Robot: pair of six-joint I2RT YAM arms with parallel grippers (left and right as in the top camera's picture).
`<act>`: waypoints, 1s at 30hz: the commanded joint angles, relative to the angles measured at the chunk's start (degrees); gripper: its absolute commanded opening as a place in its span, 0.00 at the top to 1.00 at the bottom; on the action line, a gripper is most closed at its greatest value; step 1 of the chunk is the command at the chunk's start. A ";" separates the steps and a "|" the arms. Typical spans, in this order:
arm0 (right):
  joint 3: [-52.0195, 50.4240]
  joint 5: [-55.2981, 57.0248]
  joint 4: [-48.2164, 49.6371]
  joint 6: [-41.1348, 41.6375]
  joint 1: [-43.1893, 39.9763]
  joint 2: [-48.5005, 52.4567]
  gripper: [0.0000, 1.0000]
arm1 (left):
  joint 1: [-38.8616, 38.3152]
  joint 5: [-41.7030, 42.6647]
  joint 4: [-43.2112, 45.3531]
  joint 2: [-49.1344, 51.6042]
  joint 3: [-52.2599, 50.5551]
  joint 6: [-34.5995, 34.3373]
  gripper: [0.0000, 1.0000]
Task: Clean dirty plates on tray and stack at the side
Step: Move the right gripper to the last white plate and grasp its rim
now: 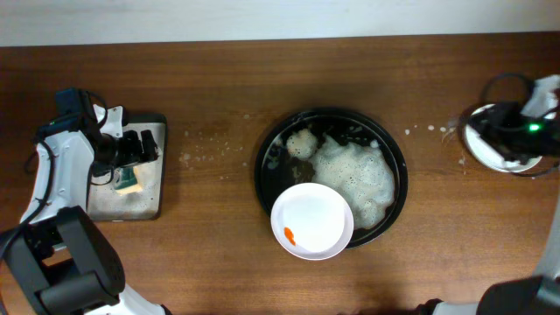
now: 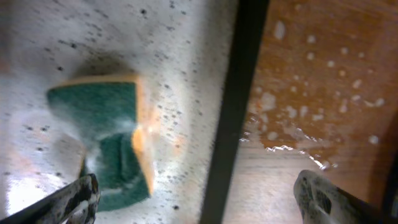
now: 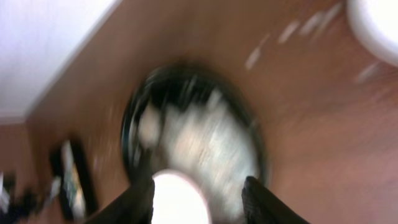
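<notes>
Left pincer stood wide open over the sponge tray at the table's left end, gripping nothing. Sponge lay green side up on the wet grey floor of that tray, just beside one fingertip. Whether they touched could not be told. The other fingertip hung past the sponge tray's dark rim, over wet table.

Right pincer was at the far right end, fingers partly spread with nothing gripped between them. The wrist view was blurred. It hung over a white side plate, mostly hidden by the arm. Whether that was one plate or several, and whether there was contact, could not be told.

Tray, black and round, sat mid-table between the two arms. Foam covered its middle and right part. One plate rested in the near part, overlapping the near rim. An orange smear showed at its near-left.

Droplets dotted the wood between sponge tray and tray, with a few more left of the side plate.
</notes>
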 commanded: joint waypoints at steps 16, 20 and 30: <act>-44.85 13.18 21.42 5.95 39.98 0.02 0.57 | -0.07 1.46 -0.42 -5.18 0.70 -0.09 0.01; -46.51 11.26 25.79 6.32 39.98 0.00 0.84 | -0.07 1.49 -0.44 -5.18 0.70 -0.09 0.01; -34.73 29.59 28.87 6.27 39.93 0.00 0.96 | -0.07 1.51 -0.42 -5.18 0.70 -0.09 0.01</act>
